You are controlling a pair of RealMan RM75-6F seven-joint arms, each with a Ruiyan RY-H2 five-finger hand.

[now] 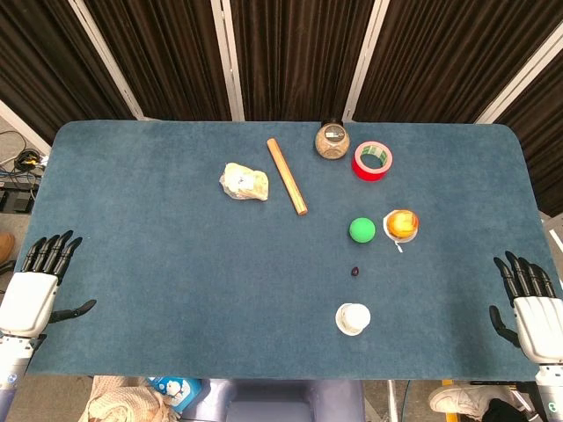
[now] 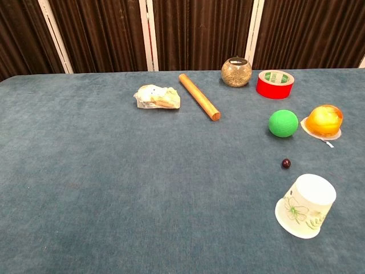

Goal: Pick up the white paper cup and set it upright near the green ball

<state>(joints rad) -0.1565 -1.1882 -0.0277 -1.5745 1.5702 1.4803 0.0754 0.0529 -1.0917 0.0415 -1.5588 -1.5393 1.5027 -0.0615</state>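
Observation:
The white paper cup [image 1: 353, 318] [image 2: 305, 205] with a green leaf print stands upside down, slightly tilted, near the table's front right. The green ball [image 1: 361, 229] [image 2: 283, 123] lies farther back, with a small dark bead [image 1: 355, 271] [image 2: 286, 164] between the two. My left hand [image 1: 35, 286] hovers at the front left edge, fingers spread, holding nothing. My right hand [image 1: 531, 306] hovers at the front right edge, also spread and empty. Both hands are far from the cup, and neither appears in the chest view.
An orange jelly cup [image 1: 401, 224] [image 2: 324, 120] sits just right of the ball. Behind are a red tape roll [image 1: 372, 160] [image 2: 274, 83], a round jar [image 1: 332, 141] [image 2: 236, 72], a wooden stick [image 1: 287, 175] [image 2: 199, 104] and a wrapped snack [image 1: 244, 182] [image 2: 157, 96].

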